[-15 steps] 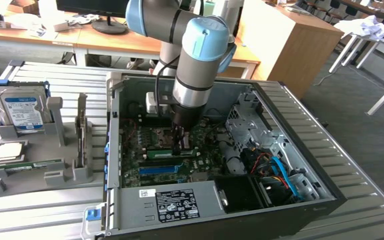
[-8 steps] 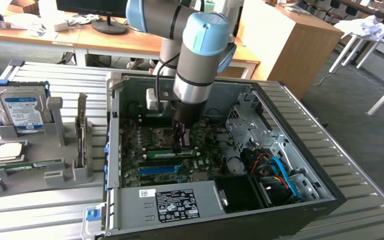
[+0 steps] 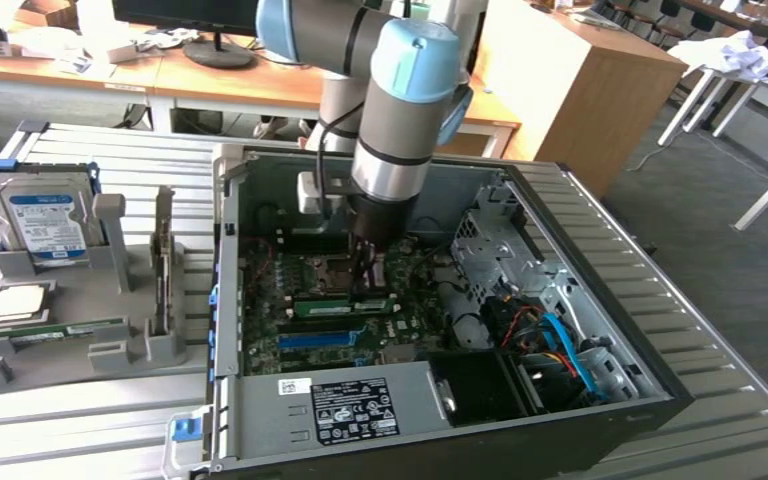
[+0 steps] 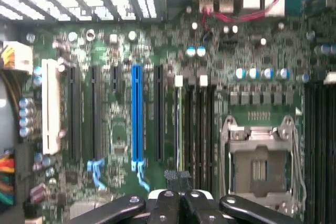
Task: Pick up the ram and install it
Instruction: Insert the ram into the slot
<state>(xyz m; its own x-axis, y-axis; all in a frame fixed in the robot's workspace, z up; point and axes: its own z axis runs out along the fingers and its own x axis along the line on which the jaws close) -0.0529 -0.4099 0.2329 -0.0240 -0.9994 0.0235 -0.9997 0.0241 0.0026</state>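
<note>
Claw: the gripper [image 3: 368, 290] is down inside the open computer case [image 3: 651, 390], jaws closed together; in the wrist view its black fingers [image 4: 181, 203] meet with nothing visible between them.
Ram: a green stick [image 3: 340, 303] lies across the motherboard [image 3: 291, 345] just at the gripper's tip, at roughly 8 o'clock from it in the exterior view; it looks seated in its slot, though the arm hides part of it.
Ram in wrist view: a thin green edge [image 4: 179, 124] stands in one of the dark memory slots, directly beyond the closed fingertips.
CPU socket: the empty metal-framed socket [image 4: 257, 163] sits just beside the memory slots; in the exterior view it is at about 10 o'clock from the gripper.
Blue slot: a long blue expansion slot [image 4: 136, 114] runs parallel to the memory slots.
Parts stand: a grey holder [image 3: 77, 330] rests on the slatted table [image 3: 91, 430], at 9 o'clock from the case.
Hard drive: blue-labelled drive [image 3: 48, 222] stands upright in the holder's far end.
Processor: square silver chip [image 3: 20, 302] lies flat in the holder, near the drive.
</note>
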